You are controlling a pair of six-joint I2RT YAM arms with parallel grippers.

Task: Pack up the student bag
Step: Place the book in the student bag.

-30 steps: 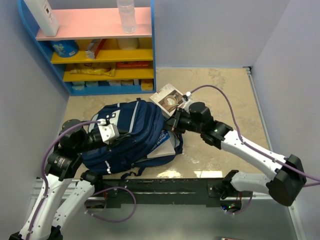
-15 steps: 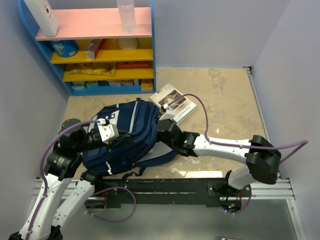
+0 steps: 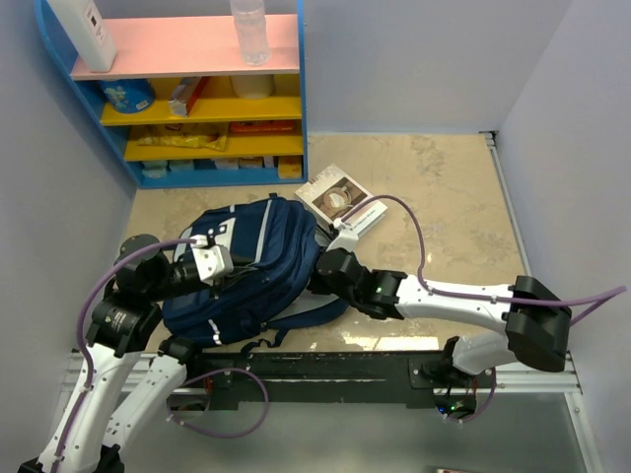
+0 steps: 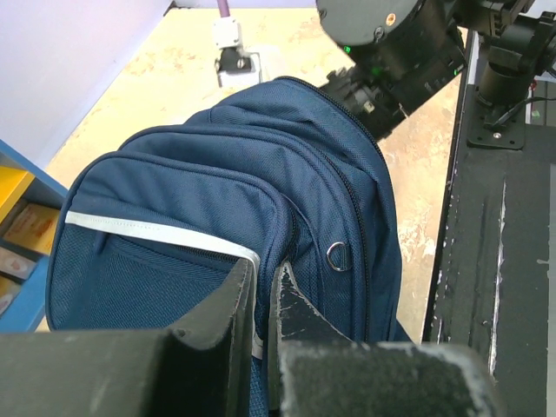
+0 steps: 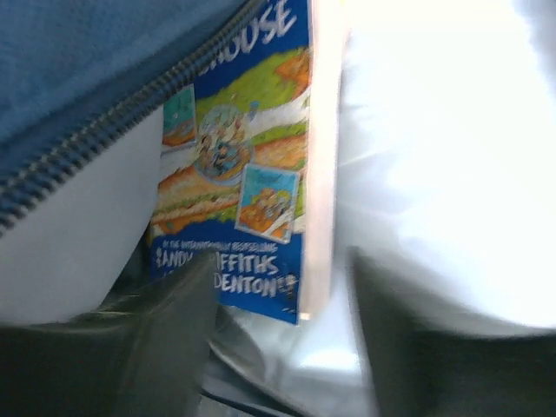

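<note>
Find the bag [image 3: 251, 266] on the counter [image 3: 444, 197] ahead of the left arm, lying lengthwise from near-left to far-right, its unzipped side turned to the right arm, the nearer one. Note the right tool [image 5: 278, 287] at that opening, spread wide and gripping nothing, a blue book [image 5: 239, 174] just ahead under the zip, and the left tool [image 4: 261, 295] pinched shut on bag fabric by the grey stripe. Expect a smooth, stone-look surface with walls close on both sides, a shelf [image 3: 177, 44] far-left and a second book [image 3: 330, 187] just past the bag.
</note>
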